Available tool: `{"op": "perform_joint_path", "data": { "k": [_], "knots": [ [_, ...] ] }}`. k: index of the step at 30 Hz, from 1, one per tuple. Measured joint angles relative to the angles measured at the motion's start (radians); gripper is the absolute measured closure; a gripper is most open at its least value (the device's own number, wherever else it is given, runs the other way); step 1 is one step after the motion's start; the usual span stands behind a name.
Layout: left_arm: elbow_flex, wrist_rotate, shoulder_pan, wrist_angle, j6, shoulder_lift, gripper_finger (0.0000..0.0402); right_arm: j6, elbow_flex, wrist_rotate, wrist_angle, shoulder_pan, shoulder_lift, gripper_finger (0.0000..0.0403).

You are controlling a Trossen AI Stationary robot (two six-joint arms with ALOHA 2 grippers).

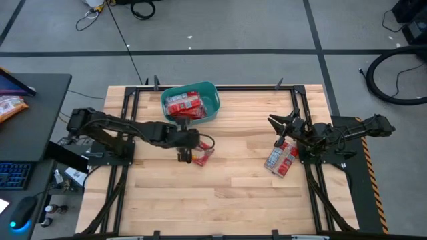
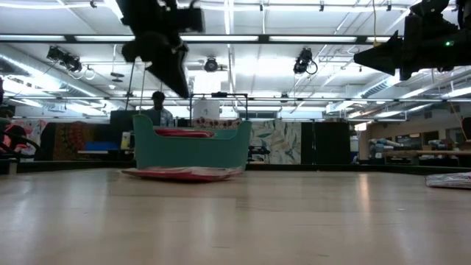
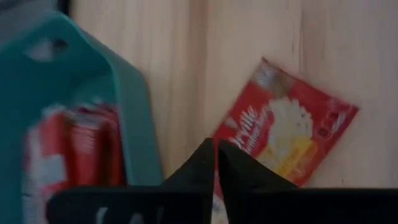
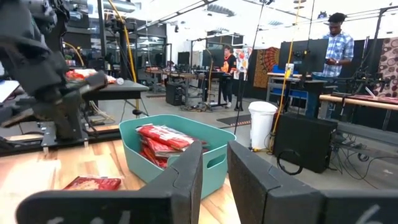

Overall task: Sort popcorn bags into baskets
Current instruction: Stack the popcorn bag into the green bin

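**Left end effector closed over a loose packet beside the tub**

I see one flat red popcorn bag lying on the desk just in front of the teal basket, which already holds several glossy red packets. My left end effector hangs right over that loose bag, its dark fingers pressed together and empty. More packets lie stacked near the right edge of the pale wood planks. My right end effector sits raised above them, fingers slightly spread, gripping nothing. The tub is smooth plastic with rounded corners and a handle cutout.
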Motion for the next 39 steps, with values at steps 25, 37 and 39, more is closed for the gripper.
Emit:
{"op": "perform_joint_path", "data": {
  "k": [25,37,39],
  "knots": [
    [-0.002,0.041,-0.162,0.063,-0.073,0.35,0.015,0.0,0.0,0.0,0.0,0.0,0.0,0.0322],
    [0.001,-0.06,-0.163,0.046,-0.047,0.415,0.0232,0.0,0.0,0.0,0.0,0.0,0.0,0.0322],
    [0.001,-0.061,-0.163,0.045,-0.047,0.417,0.0264,0.0,0.0,0.0,0.0,0.0,0.0,0.0322]
  ]
}}
